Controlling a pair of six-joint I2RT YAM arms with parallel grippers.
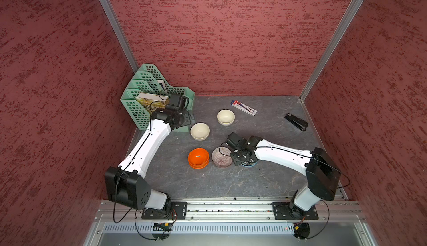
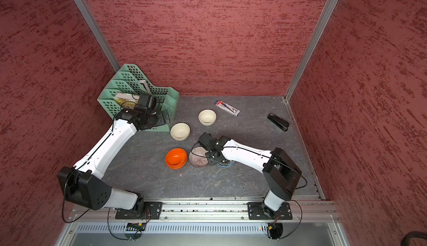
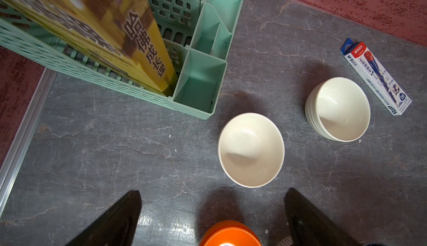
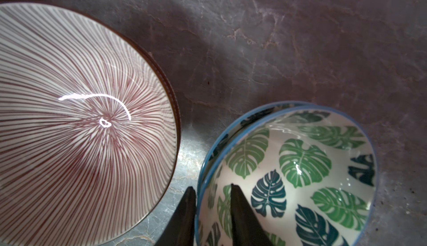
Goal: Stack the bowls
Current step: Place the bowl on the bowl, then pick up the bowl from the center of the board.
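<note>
Mint-green perforated plastic file rack point(image 1: 135, 111) stands in the rear left corner of the grey marble-pattern tabletop point(image 1: 231, 182); a yellow-covered book point(image 1: 147, 100) leans in one of its slots; the left gripper point(image 3: 212, 194) hovers just in front of the rack, jaws spread wide, holding nothing. Next to the right, the nearer plain cream bowl point(image 1: 200, 131) sits upright and alone near the rack's front corner; the farther plain cream bowl point(image 1: 225, 117) sits apart from it, toward the rear wall. Nearer the robot, two glossy orange bowls point(image 1: 198, 157) are nested, the upper slightly off-centre; just beside them, the pale purple radial-striped bowls point(image 1: 220, 158) are likewise nested, a second rim showing under the upper one in the right wrist view. Just beside those, two white bowls with green leaves and blue rims point(image 4: 300, 164) are nested; the right gripper point(image 4: 211, 185) stands at the upper rim, one finger outside, one inside, jaws narrow; whether they clamp the rim cannot be told. At rear right lie a long white, blue and red stationery box point(image 1: 243, 108) and, well apart from it, a black stapler point(image 1: 296, 122).
</note>
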